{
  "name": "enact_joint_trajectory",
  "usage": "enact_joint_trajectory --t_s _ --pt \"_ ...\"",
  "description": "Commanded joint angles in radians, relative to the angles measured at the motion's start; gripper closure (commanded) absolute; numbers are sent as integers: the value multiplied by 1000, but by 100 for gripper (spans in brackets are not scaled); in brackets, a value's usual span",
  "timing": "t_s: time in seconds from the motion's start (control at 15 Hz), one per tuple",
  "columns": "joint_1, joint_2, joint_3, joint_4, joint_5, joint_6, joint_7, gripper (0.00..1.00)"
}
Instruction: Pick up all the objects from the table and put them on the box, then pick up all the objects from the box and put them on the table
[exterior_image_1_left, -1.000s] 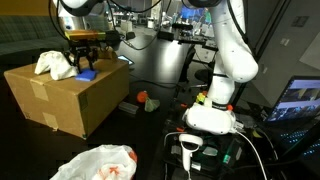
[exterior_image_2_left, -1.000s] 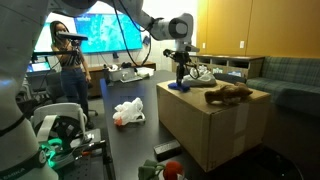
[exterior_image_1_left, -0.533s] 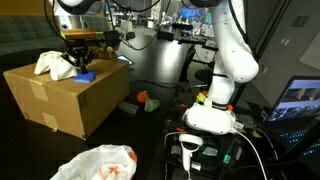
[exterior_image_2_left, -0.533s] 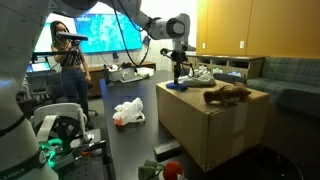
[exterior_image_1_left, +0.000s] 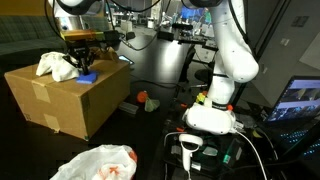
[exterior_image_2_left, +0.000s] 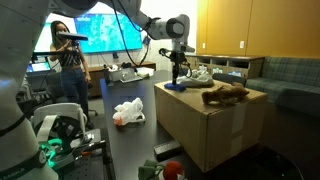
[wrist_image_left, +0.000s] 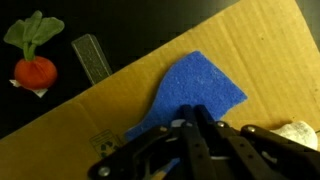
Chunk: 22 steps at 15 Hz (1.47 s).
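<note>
— What is behind, in the room?
— An orange-yellow wall (exterior_image_2_left: 240, 25), and a grey-green couch (exterior_image_2_left: 290, 75) near it.
— And the light?
— Rather dim. A big blue screen (exterior_image_2_left: 108, 25) glows, and a monitor (exterior_image_1_left: 300, 98) also.

- One cardboard box (exterior_image_1_left: 55, 100)
- One cream cloth (exterior_image_1_left: 52, 64)
- One blue pad (wrist_image_left: 200, 95)
- One brown lump (exterior_image_2_left: 225, 96)
- One white plastic bag with red print (exterior_image_1_left: 98, 163)
- One orange-red item (wrist_image_left: 35, 72)
- One flat bar (wrist_image_left: 92, 57)
- One VR controller (exterior_image_1_left: 190, 150)
</note>
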Motion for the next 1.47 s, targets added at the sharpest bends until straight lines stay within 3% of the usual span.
enact_joint_trajectory --t_s 0.0,0.2,0.27,0.47,0.93,1.4 --pt "4 7 5 -35 23 -19 51 89" --pt "-6 -6 5 -58 30 -14 68 87" --pt "-8 -10 6 -64 31 1 67 63" --pt "-8 -20 8 -70 42 8 86 56" --pt "-31 -40 6 -150 98 76 121 2" --pt "-48 -94 0 -192 108 99 120 0"
